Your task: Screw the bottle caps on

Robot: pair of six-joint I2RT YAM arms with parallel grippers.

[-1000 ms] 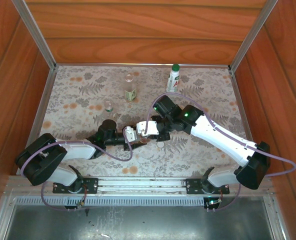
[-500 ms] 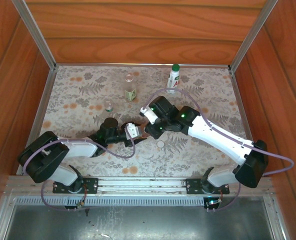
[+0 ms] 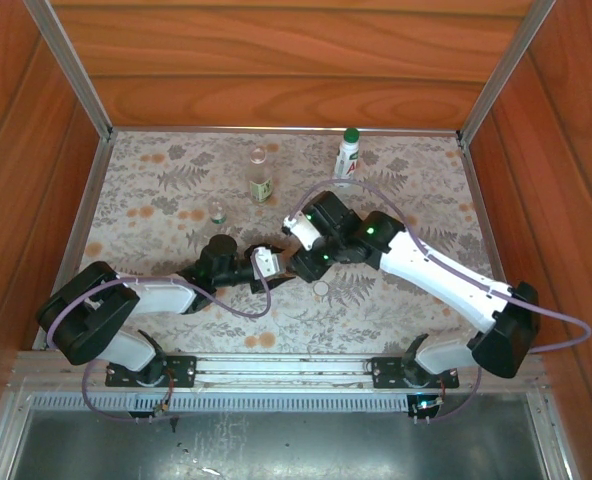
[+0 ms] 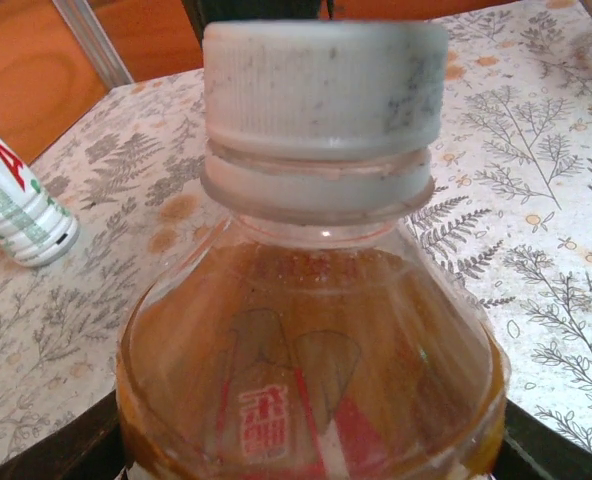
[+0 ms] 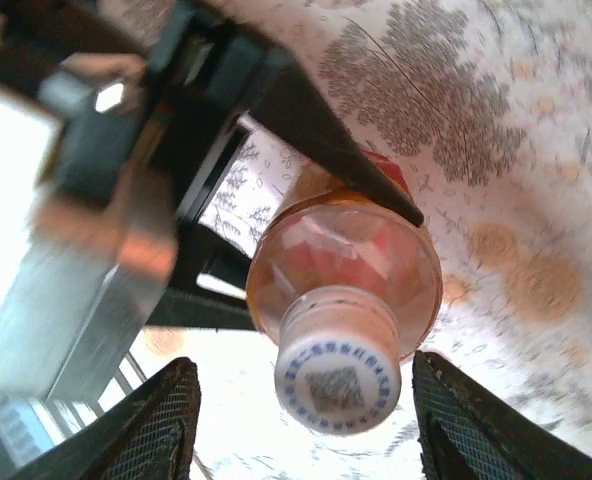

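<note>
Left gripper (image 3: 273, 265) — we log it clamped on the amber bottle (image 4: 306, 380), near the middle of the bench (image 3: 146, 190), with a white cap (image 4: 324, 90) seated on the neck. Right gripper (image 5: 316, 432) — we note its fingers spread either side of that cap, not touching it.

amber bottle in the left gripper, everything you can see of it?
The amber bottle is clear plastic, amber liquid up to the shoulder, red label on the body. A ribbed white cap with blue print on top sits on the neck above a collar ring. The left gripper clamps the body; the right gripper stands open either side of the cap, not touching. Its base is hidden.
</note>
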